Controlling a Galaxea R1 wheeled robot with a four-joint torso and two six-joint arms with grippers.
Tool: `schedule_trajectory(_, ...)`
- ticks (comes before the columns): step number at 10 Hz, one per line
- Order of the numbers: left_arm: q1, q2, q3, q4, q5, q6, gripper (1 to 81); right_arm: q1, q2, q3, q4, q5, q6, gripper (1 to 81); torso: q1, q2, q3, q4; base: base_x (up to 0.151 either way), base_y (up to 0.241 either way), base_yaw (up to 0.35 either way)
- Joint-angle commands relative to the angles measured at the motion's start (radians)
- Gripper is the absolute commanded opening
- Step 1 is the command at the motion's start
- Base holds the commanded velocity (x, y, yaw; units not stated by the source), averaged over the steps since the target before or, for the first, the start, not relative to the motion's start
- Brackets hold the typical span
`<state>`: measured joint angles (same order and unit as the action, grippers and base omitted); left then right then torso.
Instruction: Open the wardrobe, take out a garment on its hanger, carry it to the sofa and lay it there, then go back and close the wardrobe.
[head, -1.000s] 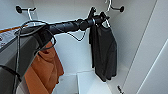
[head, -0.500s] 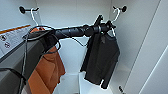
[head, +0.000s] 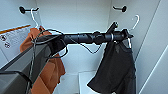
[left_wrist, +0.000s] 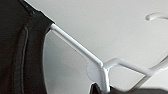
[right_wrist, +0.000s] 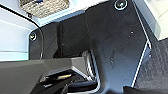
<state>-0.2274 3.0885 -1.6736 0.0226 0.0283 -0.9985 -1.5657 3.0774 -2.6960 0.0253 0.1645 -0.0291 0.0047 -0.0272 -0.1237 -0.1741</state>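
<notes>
Our left claw (head: 126, 35) sits at the end of the arm reaching across the open wardrobe (head: 75, 15), right at the shoulder of the hanger (head: 133, 25). Its fingers are nearly together, closed on something between them; the head view shows the claw against the hanger's top, and the hanger's hook curves free in the air, off any peg, so we judge the claw is bearing it. In the left wrist view the hanger (left_wrist: 100, 67) shows close up: a thin white bar running from the neck into the shirt's collar, with a small web at the joint under the hook.

The shirt (head: 117, 67) hangs from that hanger on the wardrobe's right side, draping loose below the arm. We judge it light and limp: thin fabric that will swing and fold as we move, and could slide off a smooth plastic shoulder if the hanger tilts. The hanger is stiff but slim, likely to flex a little. The best hold is at the neck, under the hook, where the bars meet; keeping it level should keep the shirt on.

Further left hangs the orange garment (head: 50, 67) on its own hanger. A black peg (head: 119, 8) sits high on the right wall.
</notes>
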Motion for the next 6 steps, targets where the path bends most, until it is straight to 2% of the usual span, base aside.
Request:
schedule_trajectory(1, -0.097, -0.033, 0.086, 0.065, -0.114, 0.029, 1.0, 0.029, 0.000, 0.010, -0.005, -0.043, -0.003, 81.1, 0.000, 0.000, 0.000, 0.000, 0.000, 0.000, 0.000)
schedule_trajectory(6, -0.054, -0.250, 0.282, 0.086, -0.128, 0.031, 1.0, 0.028, 0.000, 0.010, -0.005, -0.033, -0.003, 81.1, 0.000, 0.000, 0.000, 0.000, 0.000, 0.000, 0.000)
